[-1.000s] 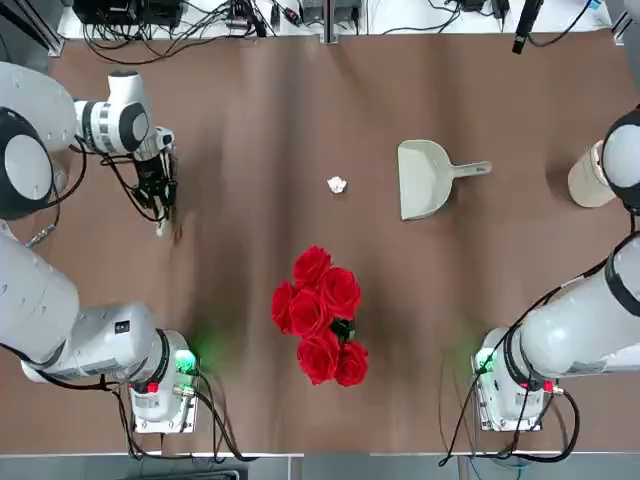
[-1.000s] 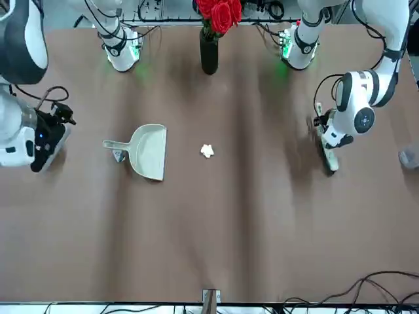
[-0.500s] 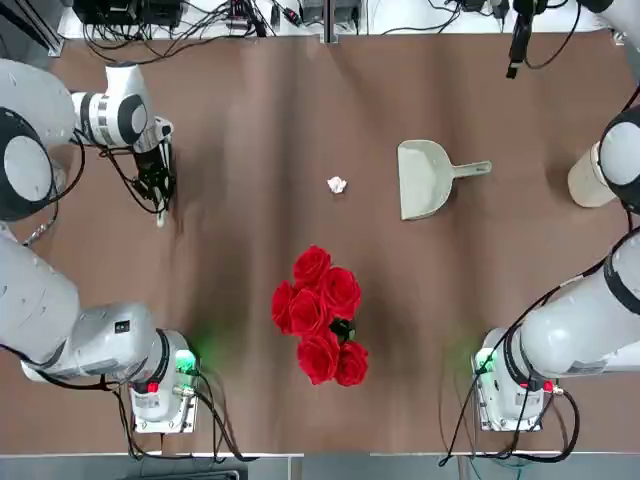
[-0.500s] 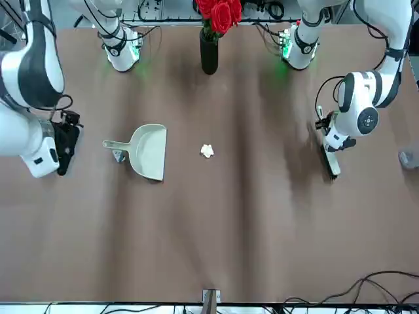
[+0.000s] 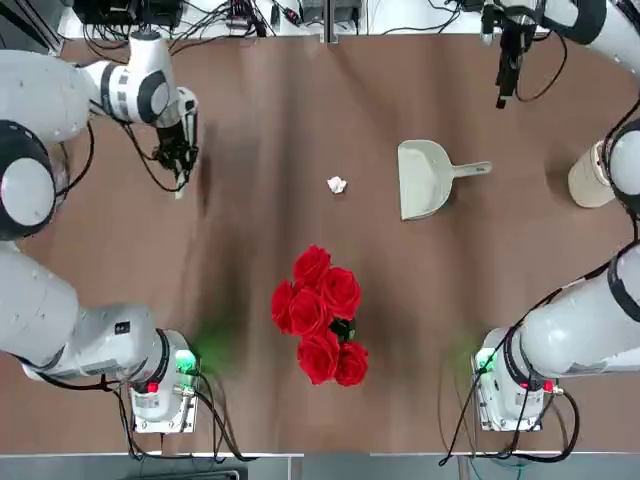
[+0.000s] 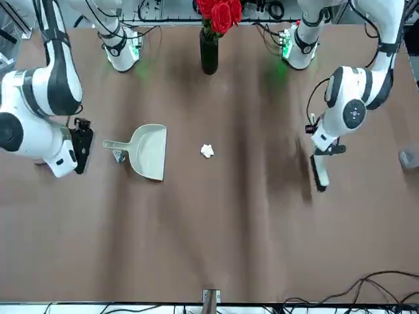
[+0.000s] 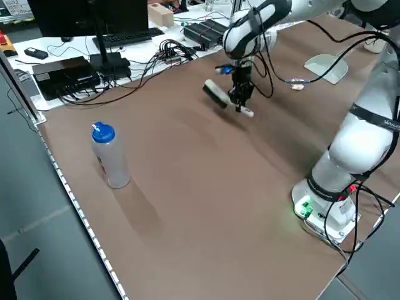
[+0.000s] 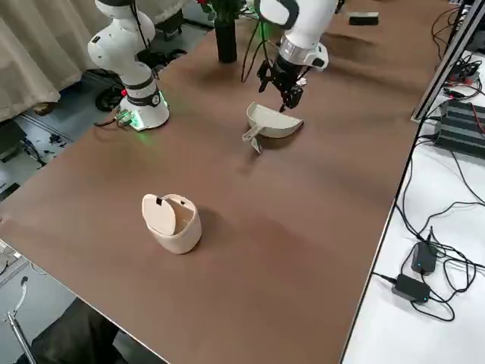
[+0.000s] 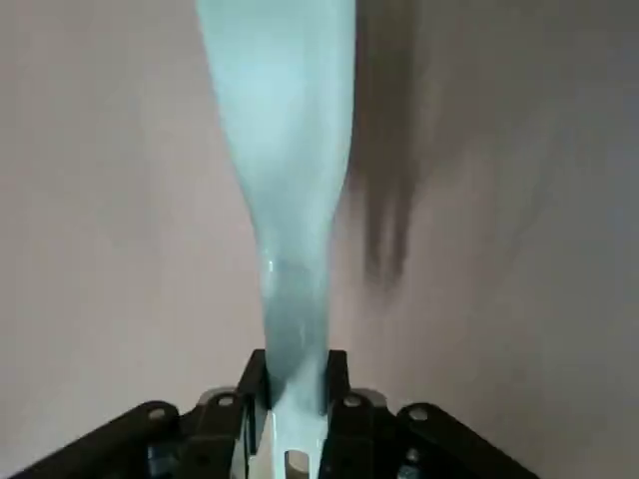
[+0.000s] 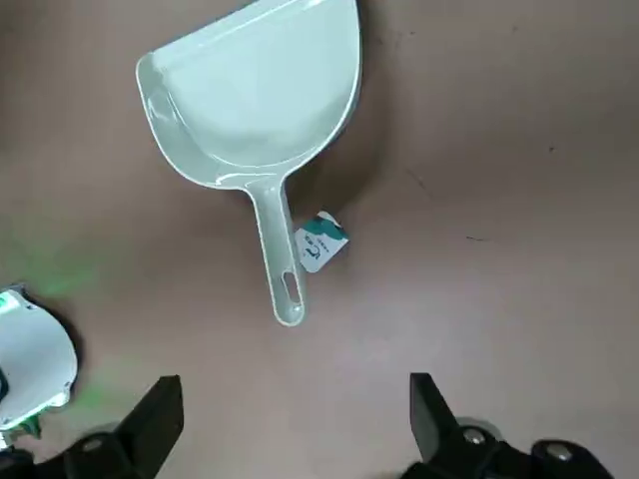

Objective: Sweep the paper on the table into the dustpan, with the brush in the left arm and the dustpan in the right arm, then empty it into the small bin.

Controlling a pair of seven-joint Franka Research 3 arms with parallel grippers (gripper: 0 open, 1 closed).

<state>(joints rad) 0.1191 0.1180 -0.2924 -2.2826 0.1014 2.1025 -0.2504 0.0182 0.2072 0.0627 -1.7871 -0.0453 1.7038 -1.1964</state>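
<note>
The left gripper (image 5: 181,158) is clamped on the slim cream-white plastic brush (image 6: 319,173), held clear of the brown table (image 5: 250,120) well in from its left edge, ready for sweeping. The right gripper (image 10: 295,419), jaws fully apart and empty, hovers above the pale grey-beige plastic dustpan (image 5: 424,177), aligned for the handle. The tiny crumpled white paper ball (image 5: 337,184) lies mid-table beside the scoop's mouth.

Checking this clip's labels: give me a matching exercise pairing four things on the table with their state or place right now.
Things:
1. brush
2. dustpan
3. paper
4. small bin

States:
A. lying loose between the two arms' work areas
B. flat on the table, ungripped
C. clamped in the left gripper
D. standing near the table's edge on the robot's right

Pairs: 1-C, 2-B, 3-A, 4-D
</note>
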